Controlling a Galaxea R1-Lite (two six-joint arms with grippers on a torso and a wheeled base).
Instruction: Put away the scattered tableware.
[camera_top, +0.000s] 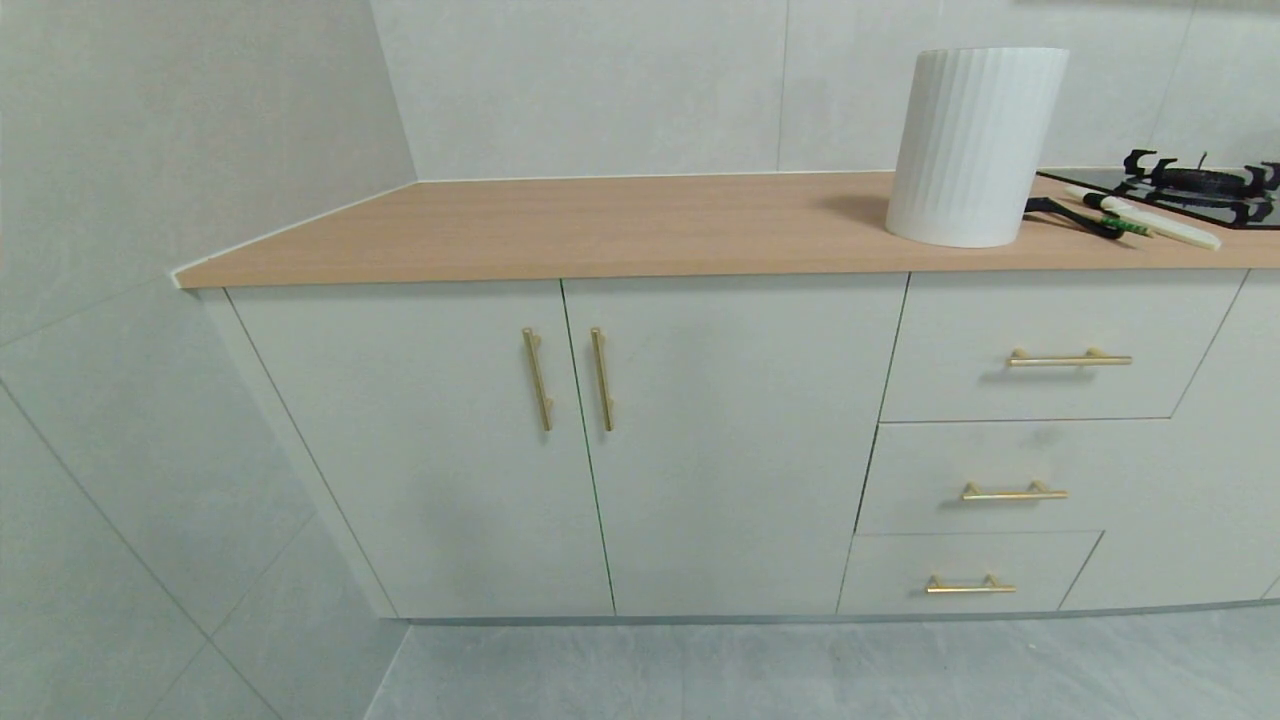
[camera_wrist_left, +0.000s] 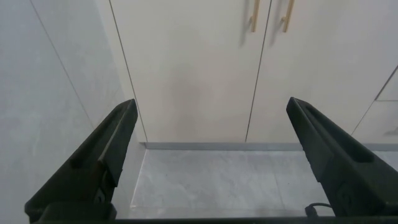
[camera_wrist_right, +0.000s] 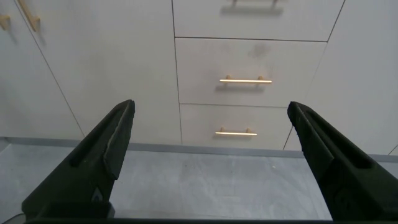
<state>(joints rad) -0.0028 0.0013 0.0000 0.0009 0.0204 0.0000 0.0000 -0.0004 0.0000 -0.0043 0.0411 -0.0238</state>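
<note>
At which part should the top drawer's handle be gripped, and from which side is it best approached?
Grip the top drawer handle at the middle of its bar, between the two posts, coming straight from the front. The bar lies horizontal and stands off the drawer front, so closing on it from above and below would likely fit.

This is a kitchen: a wood-topped table (camera_top: 600, 225) runs over pale cupboard doors (camera_top: 430, 480) and drawers (camera_top: 1060, 310) with brass bar handles (camera_top: 1068, 358). A black gas hob (camera_top: 1200, 180) sits at its right end, utensils (camera_top: 1145, 218) just beside it, and grey tiles cover wall (camera_top: 600, 80) and floor (camera_top: 800, 670).
</note>
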